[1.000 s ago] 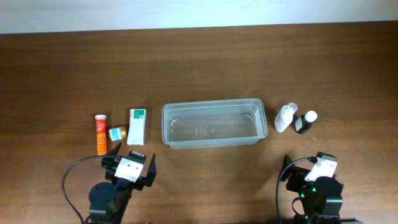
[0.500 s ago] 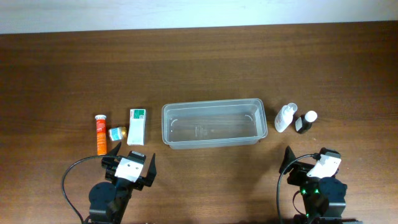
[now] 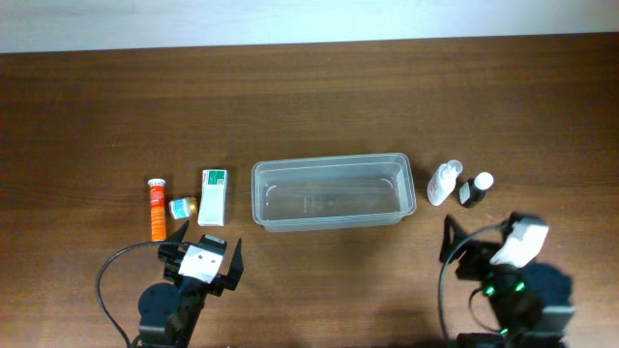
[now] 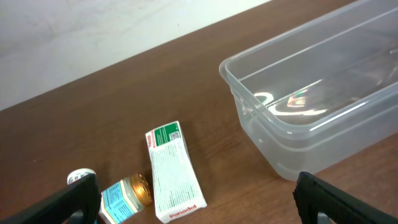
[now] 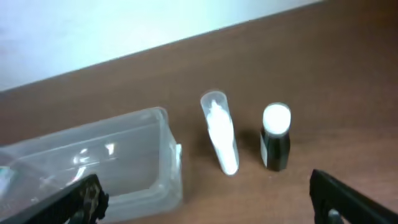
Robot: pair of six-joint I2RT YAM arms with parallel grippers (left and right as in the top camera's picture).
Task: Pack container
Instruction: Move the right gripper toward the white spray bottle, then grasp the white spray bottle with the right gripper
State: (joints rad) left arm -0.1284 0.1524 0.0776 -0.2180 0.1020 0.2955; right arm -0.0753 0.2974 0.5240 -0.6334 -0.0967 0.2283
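Observation:
The container [image 3: 259, 193], a clear rectangular tub, stands empty mid-table; it also shows in the left wrist view [image 4: 249, 68] and right wrist view [image 5: 169, 149]. Left of it lie a white-and-green carton [image 3: 213, 196] [image 4: 173, 171], a small gold-lidded jar [image 3: 182, 207] [image 4: 124, 193] and an orange tube [image 3: 156, 208]. Right of it are a white bottle [image 3: 442, 183] [image 5: 221, 140] standing up and a black bottle with a white cap [image 3: 475, 189] [image 5: 275, 137] upright. My left gripper [image 3: 205, 244] [image 4: 198, 202] is open and empty, just short of the carton. My right gripper [image 3: 481, 242] [image 5: 208, 199] is open and empty, short of the bottles.
The table is dark brown wood. A pale wall edge [image 3: 309, 19] runs along the far side. Black cables loop beside both arm bases at the near edge.
My right arm has moved up and a little towards the two bottles. My left arm and all the objects have stayed put.

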